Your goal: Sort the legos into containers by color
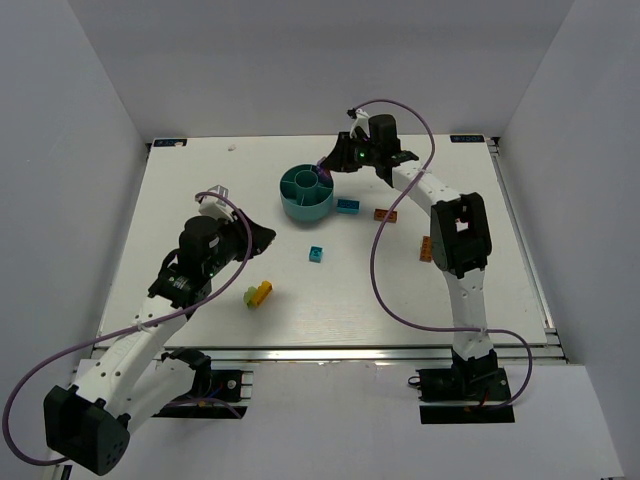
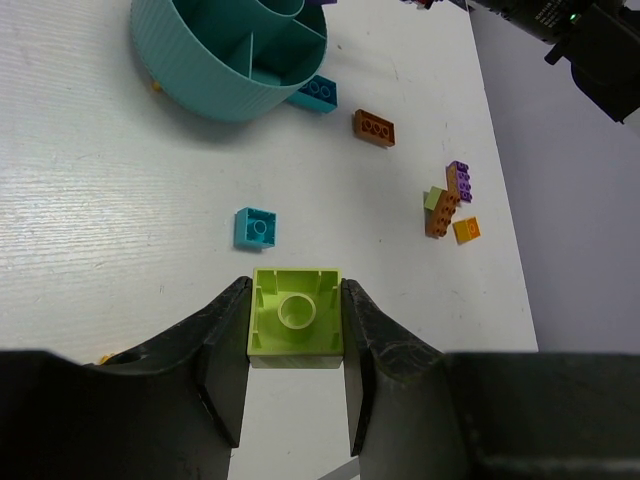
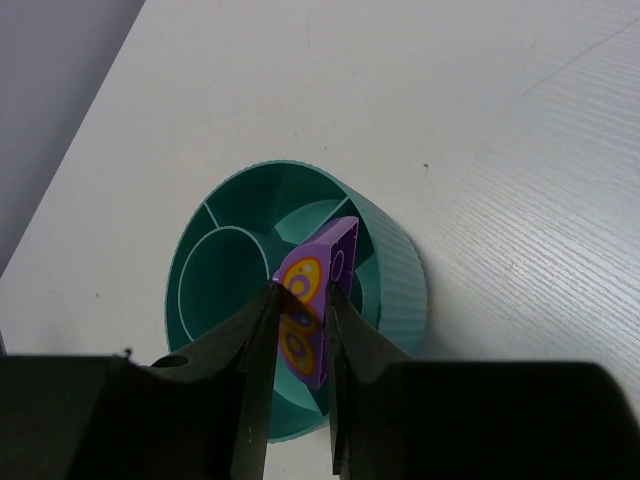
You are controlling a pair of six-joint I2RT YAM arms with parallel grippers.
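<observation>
- My left gripper (image 2: 296,298) grips a lime green brick (image 2: 296,325), with one jaw pressed on each side of it
- My right gripper (image 3: 300,305) pinches a purple brick (image 3: 325,265), tilted, over a wedge compartment of the teal bowl (image 3: 400,290)
- A teal brick (image 2: 256,227) and an orange brick (image 2: 374,128) lie loose on the white table (image 2: 100,230)
- A blue brick (image 2: 318,92) lies just beside the bowl

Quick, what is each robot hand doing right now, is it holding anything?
Left hand: closed on a lime green brick.
Right hand: closed on a purple brick, over the teal bowl.
</observation>
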